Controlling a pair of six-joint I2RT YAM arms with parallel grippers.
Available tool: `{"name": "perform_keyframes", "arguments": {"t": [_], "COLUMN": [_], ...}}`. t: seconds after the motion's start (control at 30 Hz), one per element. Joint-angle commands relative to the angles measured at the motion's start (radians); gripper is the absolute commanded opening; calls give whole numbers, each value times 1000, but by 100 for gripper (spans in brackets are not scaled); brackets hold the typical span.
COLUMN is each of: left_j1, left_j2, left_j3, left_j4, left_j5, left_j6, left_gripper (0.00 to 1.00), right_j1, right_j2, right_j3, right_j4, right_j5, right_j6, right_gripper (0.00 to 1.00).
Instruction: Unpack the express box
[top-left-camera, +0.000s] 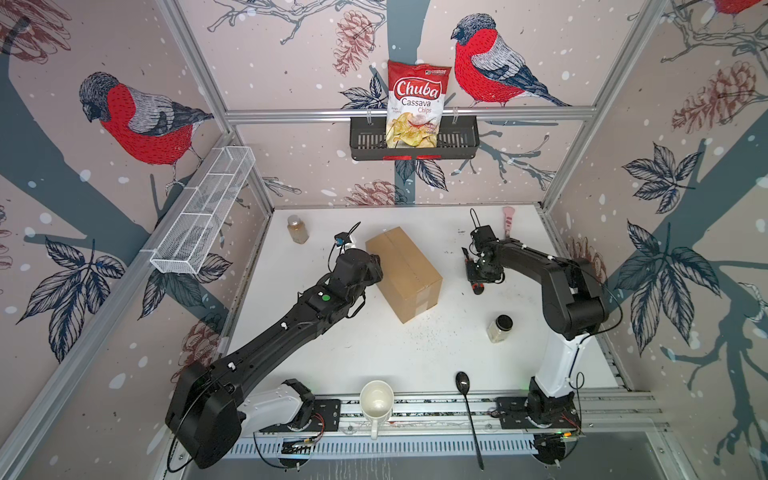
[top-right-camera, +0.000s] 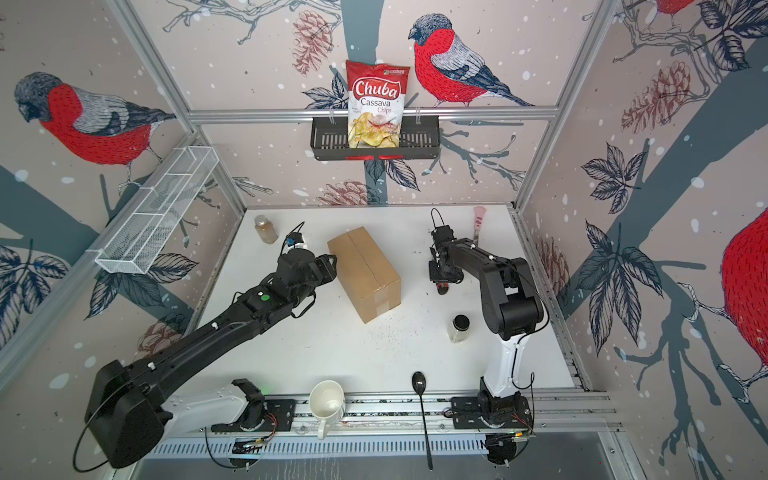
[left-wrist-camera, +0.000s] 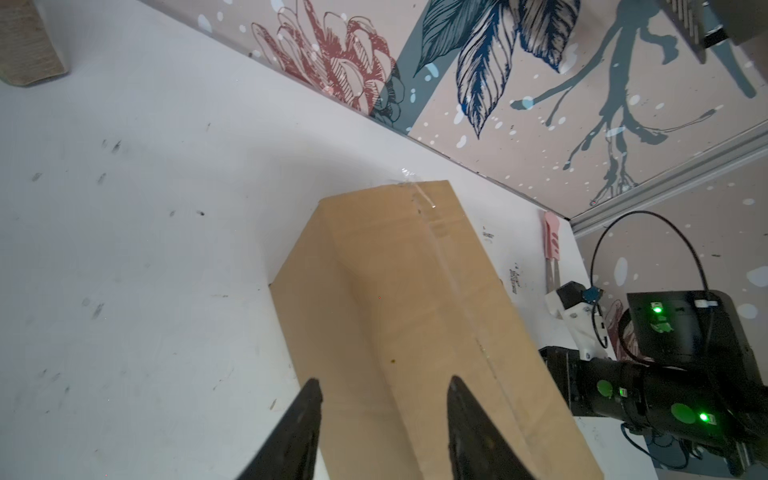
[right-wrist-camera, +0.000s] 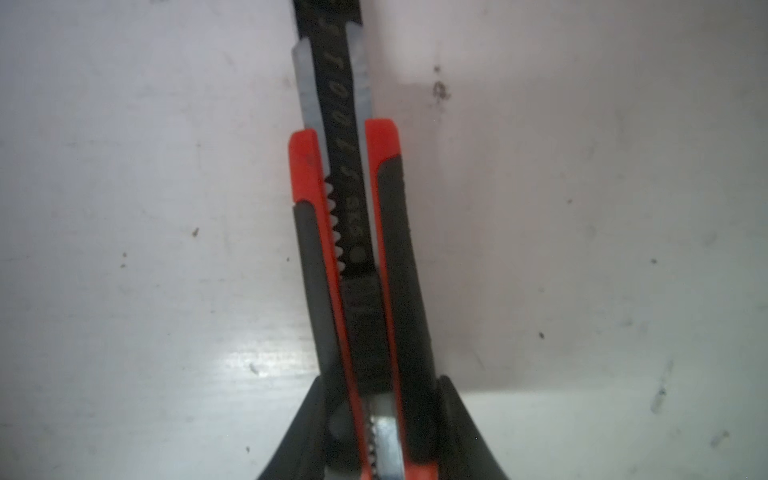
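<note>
Box (top-left-camera: 405, 272) (top-right-camera: 365, 272): middle of the table (top-left-camera: 374, 353), set on a slant in both top views, flaps down. Clear tape runs along the top seam and over the far end, as seen from my left wrist.

Left claw (left-wrist-camera: 384, 384): spread, nothing between the fingers (left-wrist-camera: 305, 419). It is higher than the box's upper long edge, on the side facing my left arm, toward the far end. It is not touching the card.

Right claw (right-wrist-camera: 380, 386): pinching a knife (right-wrist-camera: 357, 249), one finger on each side of the grey-and-red handle. A black blade sticks out past the handle's front. The claw points down at the table, well apart from the box, off to its right. Whether the knife rests on the table or hangs just above it, I cannot tell.

Also noted:
- mug (top-left-camera: 376, 401) and spoon (top-left-camera: 467, 409) at the near edge
- black-lidded jar (top-left-camera: 500, 328) near my right arm
- bottle (top-left-camera: 298, 229) in the far left corner
- pink-handled tool (top-left-camera: 508, 220) in the far right corner
- chips bag (top-left-camera: 417, 104) standing in the black basket (top-left-camera: 461, 141) on the back wall
</note>
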Motion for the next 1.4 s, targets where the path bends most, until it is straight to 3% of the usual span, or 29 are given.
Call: {"name": "perform_keyframes", "arguments": {"t": [0.0,0.3,0.57,1.03,1.37], "left_j1": [-2,-5,-10,-67,-70], "left_j2": [40,256,411,600,652], "left_j3": [41,220,353,478,470], "left_j4": [47,118,210,323,469], "left_j5": [116,369,516,579,615], "left_j6": [64,185,181,84,-28], "left_gripper": [53,60,66,63,52], "right_j1": [5,87,184,263,284], "right_j2": [-49,-215,-321,-387,-395], "right_j3": [31,89,144,203,210], "right_j4": [-58,-185,-266,-326,-314], "right_j5": [-12,-46,-73,-79,-97], "right_j6": [-5,-4,2,-3,-4], "right_gripper": [17,15,15,14,14]}}
